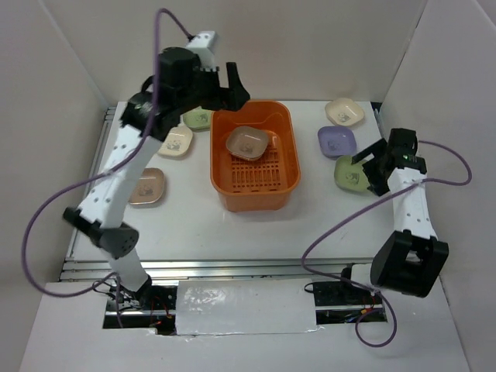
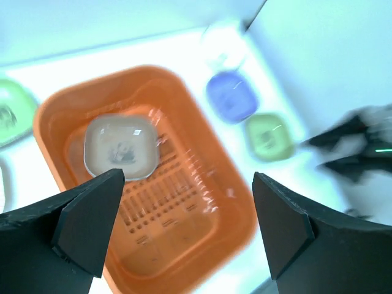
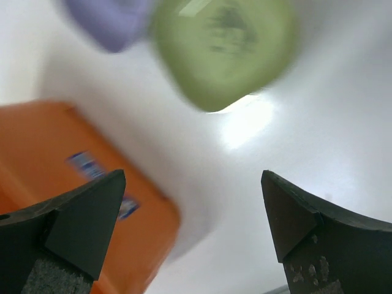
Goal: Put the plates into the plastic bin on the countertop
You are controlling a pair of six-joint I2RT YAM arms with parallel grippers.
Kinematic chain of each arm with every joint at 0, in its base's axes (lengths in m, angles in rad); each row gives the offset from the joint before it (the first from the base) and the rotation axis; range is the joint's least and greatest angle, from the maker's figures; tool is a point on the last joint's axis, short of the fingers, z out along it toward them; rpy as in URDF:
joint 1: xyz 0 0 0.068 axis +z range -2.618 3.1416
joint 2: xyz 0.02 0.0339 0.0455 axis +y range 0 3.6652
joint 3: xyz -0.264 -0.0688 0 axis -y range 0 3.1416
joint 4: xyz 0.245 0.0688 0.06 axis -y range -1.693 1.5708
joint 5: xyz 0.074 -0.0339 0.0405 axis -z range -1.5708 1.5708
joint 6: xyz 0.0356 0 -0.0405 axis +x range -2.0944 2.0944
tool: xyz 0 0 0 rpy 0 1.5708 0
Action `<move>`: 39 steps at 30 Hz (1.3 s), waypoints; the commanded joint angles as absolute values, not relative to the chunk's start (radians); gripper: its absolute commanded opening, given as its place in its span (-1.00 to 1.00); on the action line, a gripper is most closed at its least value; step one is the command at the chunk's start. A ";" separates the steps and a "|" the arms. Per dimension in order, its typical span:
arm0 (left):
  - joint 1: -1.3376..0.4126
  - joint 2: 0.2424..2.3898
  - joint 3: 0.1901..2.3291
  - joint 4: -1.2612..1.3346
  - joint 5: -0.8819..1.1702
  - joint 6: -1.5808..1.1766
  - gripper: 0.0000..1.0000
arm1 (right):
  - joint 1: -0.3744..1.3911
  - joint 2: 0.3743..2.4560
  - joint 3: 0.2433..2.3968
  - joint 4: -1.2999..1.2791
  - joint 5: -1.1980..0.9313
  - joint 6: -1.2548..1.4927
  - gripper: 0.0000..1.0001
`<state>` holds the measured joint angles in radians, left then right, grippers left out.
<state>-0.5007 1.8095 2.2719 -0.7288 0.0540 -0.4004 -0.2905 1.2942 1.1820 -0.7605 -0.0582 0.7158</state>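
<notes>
The orange plastic bin [image 1: 293, 159] stands mid-countertop [image 1: 256, 232], and one beige plate [image 1: 247, 142] lies inside it at the far end. My left gripper [image 1: 236, 87] hovers open above the bin's far left corner. In its wrist view the bin [image 2: 229, 190] and that plate [image 2: 119, 147] lie below the empty gripper [image 2: 187, 184]. My right gripper [image 1: 368, 172] is open over a green plate [image 1: 349, 174], beside a purple plate [image 1: 336, 141]. The right wrist view shows the open gripper [image 3: 191, 177], the green plate [image 3: 223, 49], the purple plate [image 3: 110, 21] and the bin's corner [image 3: 61, 159].
Left of the bin lie a green plate [image 1: 198, 118], a cream plate [image 1: 176, 141] and a brown plate [image 1: 146, 187]. Another cream plate [image 1: 345, 112] sits at the far right. White walls enclose the back and sides; a metal rail [image 1: 232, 267] runs along the front edge.
</notes>
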 commanded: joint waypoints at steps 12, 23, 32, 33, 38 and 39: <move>-0.433 1.366 1.866 -0.950 -0.094 -0.453 0.99 | -0.405 1.598 1.089 -0.589 0.152 0.950 0.96; -0.413 1.301 1.723 -0.992 -0.070 -0.449 0.99 | -0.394 1.822 1.189 -0.606 0.167 0.943 0.26; -0.388 1.305 1.747 -1.022 -0.094 -0.446 0.99 | -0.403 1.712 1.059 -0.612 0.137 0.931 -1.00; -0.387 1.311 1.764 -1.031 -0.110 -0.451 0.99 | -0.406 1.641 1.036 -0.612 0.138 0.933 -1.00; -0.357 1.313 1.824 -1.091 -0.221 -0.530 0.99 | -0.394 1.326 0.898 -0.655 0.169 1.006 -1.00; -0.353 1.309 1.825 -1.095 -0.244 -0.550 0.99 | -0.387 1.277 0.885 -0.667 0.192 1.025 -1.00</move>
